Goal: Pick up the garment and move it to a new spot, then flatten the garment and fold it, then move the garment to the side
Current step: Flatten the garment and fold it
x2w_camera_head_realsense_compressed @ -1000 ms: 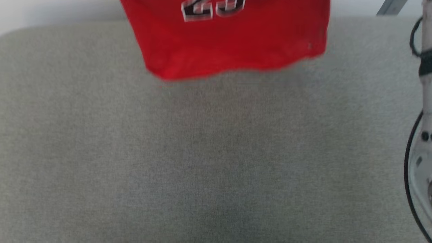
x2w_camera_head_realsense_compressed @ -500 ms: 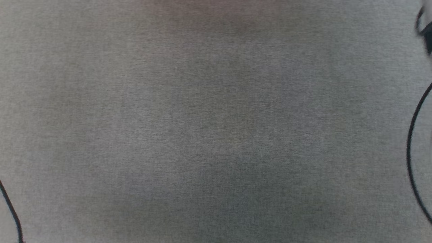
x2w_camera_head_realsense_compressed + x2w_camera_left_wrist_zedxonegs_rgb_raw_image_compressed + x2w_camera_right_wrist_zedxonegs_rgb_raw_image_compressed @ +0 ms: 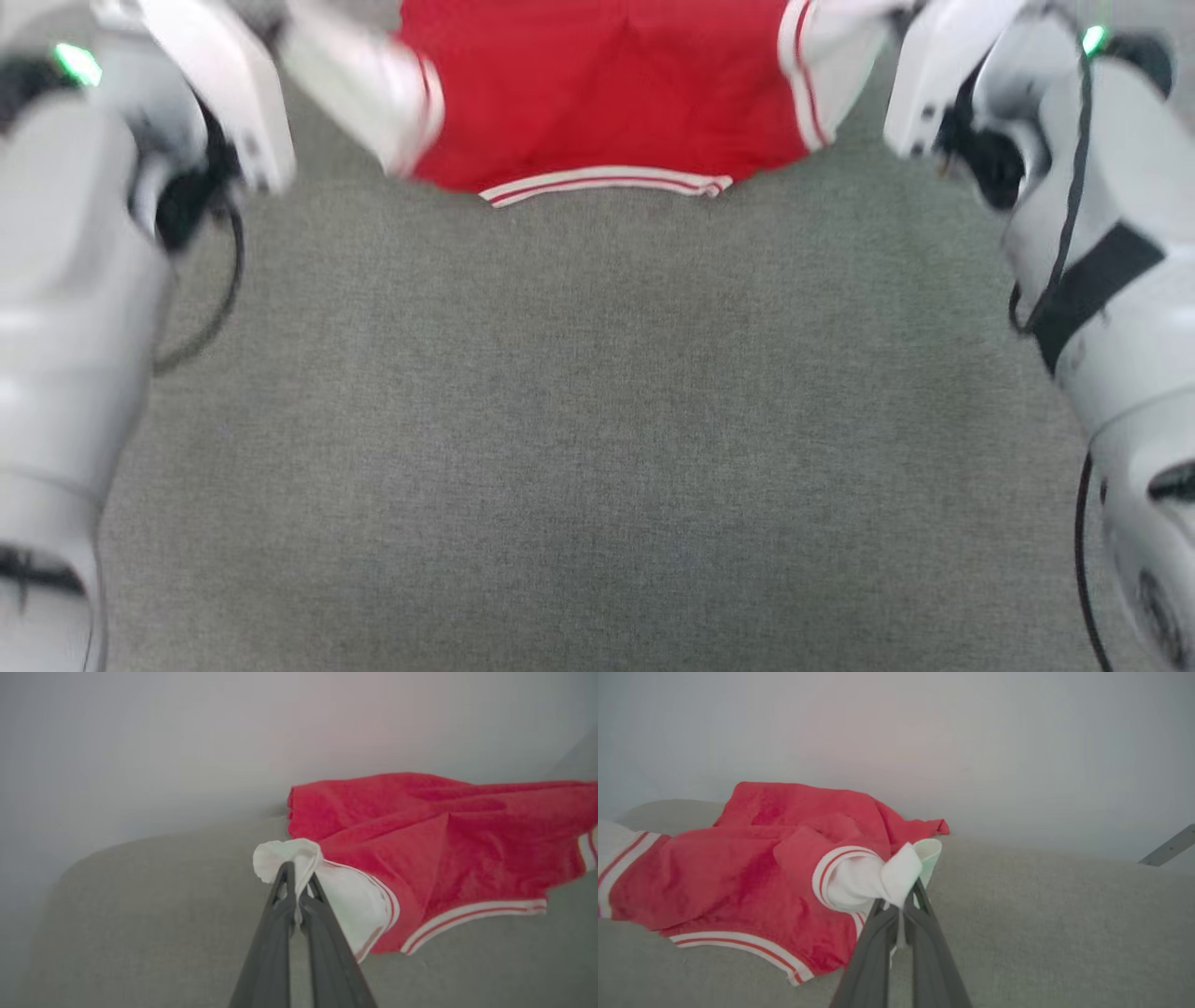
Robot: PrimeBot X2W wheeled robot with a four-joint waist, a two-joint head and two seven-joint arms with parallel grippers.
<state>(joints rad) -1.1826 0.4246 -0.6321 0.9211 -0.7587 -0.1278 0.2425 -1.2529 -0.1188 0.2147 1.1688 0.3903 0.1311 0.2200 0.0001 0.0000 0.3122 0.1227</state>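
The garment (image 3: 607, 93), red with white sleeves and striped trim, lies at the far end of the grey fabric surface (image 3: 597, 420), its striped collar edge toward me. My two pale arms reach up either side of the head view toward its sleeves. In the left wrist view my left gripper (image 3: 296, 877) is shut on the bunched end of a white sleeve (image 3: 355, 905), with the red body (image 3: 444, 849) to its right. In the right wrist view my right gripper (image 3: 910, 896) is shut on the other white sleeve (image 3: 859, 882); the red body (image 3: 738, 877) spreads to its left. The chest print is hidden.
A pale wall (image 3: 187, 742) rises just behind the surface's rounded far edge. A grey metal bar (image 3: 1167, 847) sticks out at the far right. Black cables run along my right forearm (image 3: 1074, 280). Bare grey fabric stretches wide in front of the garment.
The head camera has swung: the hanging red hem, then bare grey fabric, now the garment lying collar toward me with both arms in view.
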